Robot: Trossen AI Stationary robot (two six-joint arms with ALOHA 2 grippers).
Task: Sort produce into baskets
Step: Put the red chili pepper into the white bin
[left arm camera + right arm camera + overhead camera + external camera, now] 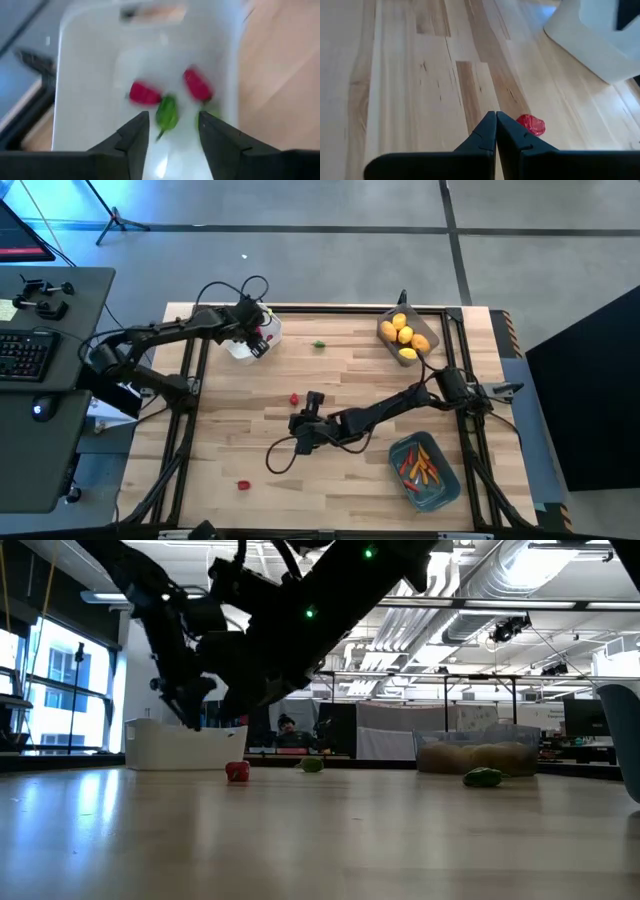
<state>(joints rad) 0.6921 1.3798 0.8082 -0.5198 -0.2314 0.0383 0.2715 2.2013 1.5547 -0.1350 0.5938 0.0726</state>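
Wooden worktop (pixel 340 380) carries three baskets; over the white basket (pixel 80 75) a green piece (pixel 166 112) is seen between the parted fingers of the left gripper (pixel 170 131), apparently released for sorting. Near a red piece (pixel 531 124) at the centre, the right gripper (pixel 495 131) is kept with fingers closed and empty.

Grey side desk (pixel 55 330) stood beyond tabletop's left edge, black keyboard (pixel 25 355) and yellow sticky note (pixel 8 308) on it. Light-stand legs (pixel 115 220) rested on grey floor past far edge. Ceiling ducts (pixel 520 575) ran overhead in room behind.
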